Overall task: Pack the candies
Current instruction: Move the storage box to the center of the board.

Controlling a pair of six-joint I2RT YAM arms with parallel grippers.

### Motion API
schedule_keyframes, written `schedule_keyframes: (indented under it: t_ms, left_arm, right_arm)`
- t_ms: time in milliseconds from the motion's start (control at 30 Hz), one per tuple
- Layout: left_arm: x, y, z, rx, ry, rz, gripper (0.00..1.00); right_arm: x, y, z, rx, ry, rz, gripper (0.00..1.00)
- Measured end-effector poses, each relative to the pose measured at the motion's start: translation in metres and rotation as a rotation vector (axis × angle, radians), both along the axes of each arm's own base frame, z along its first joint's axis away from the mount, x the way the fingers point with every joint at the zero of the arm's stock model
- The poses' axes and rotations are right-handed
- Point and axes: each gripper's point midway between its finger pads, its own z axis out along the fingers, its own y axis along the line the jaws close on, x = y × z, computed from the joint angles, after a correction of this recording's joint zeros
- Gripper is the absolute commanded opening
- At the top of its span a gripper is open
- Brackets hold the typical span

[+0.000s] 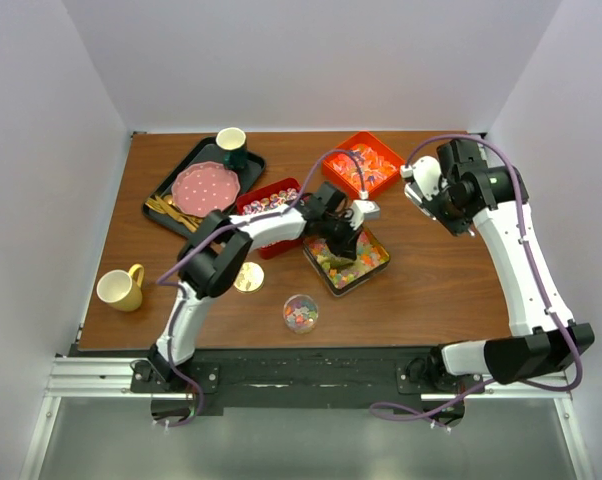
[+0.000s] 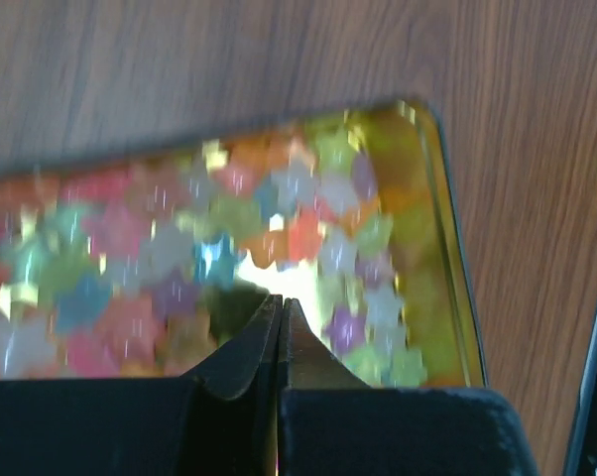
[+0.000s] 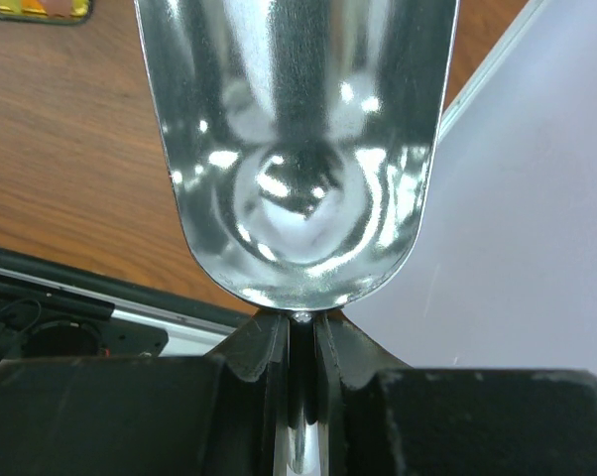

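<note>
Jaws: left jaws pinched together on nothing, tips just above the candies (image 2: pixel 279 238) in the gold tin (image 1: pixel 381 262), middle of the desk (image 1: pixel 431 290). Right jaws clenched on the scoop (image 3: pixel 298 149) handle, bowl empty, up by the right edge.

Risks I see: left jaws sit over the tin, so bringing the scoop in could clash, and a dip could shove the tin. Small jar (image 1: pixel 301 313) by the near edge holds a few candies; wide mouth, but spills likely. Red tray (image 1: pixel 279 185) and orange tray (image 1: pixel 366 140) toward the far edge hold sweets too.
</note>
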Motion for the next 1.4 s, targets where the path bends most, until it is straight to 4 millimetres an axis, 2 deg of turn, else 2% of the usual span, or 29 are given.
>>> schedule_keyframes:
  t_ms: [167,400,533,633,667,733,767,833,933,1033,1100,1200,1233,1300,1400]
  left_arm:
    - [0.01,-0.047,-0.003,-0.053,-0.018,-0.018,0.0]
    - [0.011,-0.098,-0.002,-0.123,-0.027,-0.036,0.0]
    - [0.012,-0.132,0.005,-0.186,-0.077,-0.048,0.0]
    - [0.012,-0.149,0.015,-0.221,-0.123,-0.053,0.12]
    - [0.011,-0.151,0.017,-0.224,-0.127,-0.057,0.2]
    - [0.007,-0.15,0.018,-0.223,-0.119,-0.067,0.26]
    - [0.005,-0.147,0.019,-0.222,-0.109,-0.073,0.32]
    - [-0.005,-0.129,0.021,-0.201,-0.064,-0.091,0.37]
    - [-0.019,-0.094,0.045,-0.189,-0.009,-0.117,0.43]
    - [-0.025,-0.051,0.1,-0.221,-0.024,-0.137,0.46]
    - [-0.02,-0.021,0.142,-0.254,-0.094,-0.126,0.49]
    - [-0.006,0.024,0.182,-0.259,-0.223,-0.079,0.51]
    - [0.003,0.043,0.188,-0.238,-0.275,-0.048,0.52]
    - [0.017,0.068,0.183,-0.182,-0.324,-0.003,0.53]
    - [0.033,0.1,0.141,-0.037,-0.328,0.054,0.54]
  right_arm:
    - [-0.004,-0.009,-0.008,0.005,0.024,-0.042,0.0]
    - [-0.011,-0.012,-0.023,0.011,0.077,-0.054,0.0]
    - [-0.01,-0.015,-0.025,0.011,0.086,-0.064,0.0]
    - [-0.008,-0.016,-0.028,0.009,0.099,-0.071,0.0]
    - [-0.007,-0.017,-0.029,0.008,0.105,-0.074,0.0]
    - [-0.004,-0.016,-0.029,0.009,0.104,-0.077,0.0]
    - [-0.002,-0.016,-0.028,0.009,0.104,-0.077,0.0]
    - [0.002,-0.016,-0.026,0.011,0.098,-0.078,0.0]
    - [0.009,-0.014,-0.022,0.022,0.086,-0.076,0.0]
    - [0.013,-0.011,-0.018,0.039,0.071,-0.071,0.0]
    - [0.013,-0.01,-0.016,0.044,0.066,-0.069,0.0]
    - [0.015,-0.009,-0.013,0.049,0.055,-0.067,0.0]
    - [0.016,-0.009,-0.011,0.051,0.047,-0.066,0.0]
    - [0.018,-0.008,-0.007,0.057,0.033,-0.064,0.0]
    - [0.02,-0.005,-0.002,0.073,0.018,-0.058,0.0]
